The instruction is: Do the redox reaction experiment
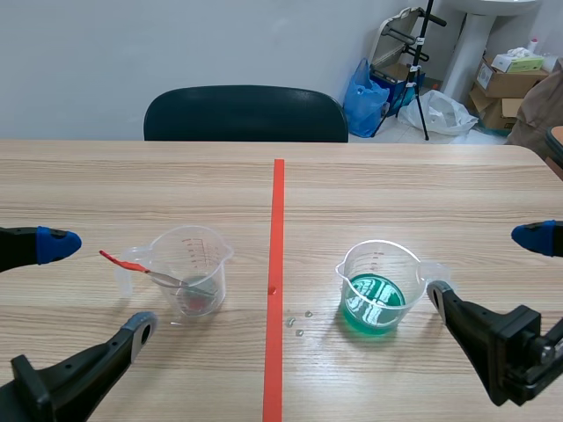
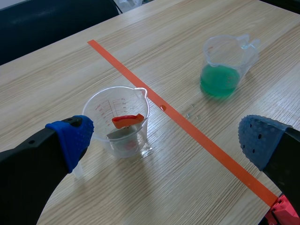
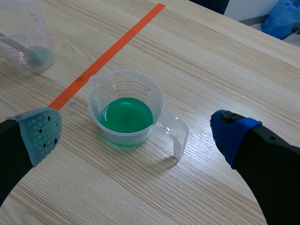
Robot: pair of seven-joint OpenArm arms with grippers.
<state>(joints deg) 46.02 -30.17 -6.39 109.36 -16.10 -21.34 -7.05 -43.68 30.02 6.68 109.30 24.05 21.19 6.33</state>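
Clear plastic beaker of green liquid [image 1: 380, 290], handled and spouted, stands right of the orange tape line [image 1: 277, 264], ahead of the right gripper [image 3: 136, 135], which is spread wide and empty.
Second clear beaker [image 1: 189, 268], left of the line, contains a red-handled metal tool [image 1: 132, 262]. The left gripper [image 2: 165, 140] is likewise wide and empty.
Droplets [image 1: 297, 321] beside the tape.
Pale wood-grain table [image 1: 422, 193].
Dark chair [image 1: 246, 114] beyond.

Black chair [image 1: 245, 112] stood behind the wooden bench [image 1: 132, 176], at its far edge, w/ an orange-red tape line running down the bench's middle. Past the far right corner, by the wall: blue plastic bag [image 1: 364, 95], black tripod [image 1: 420, 70], whitish bag [image 1: 444, 112] and cardboard boxes [image 1: 500, 88] w/ a tissue box [image 1: 517, 61] on top.
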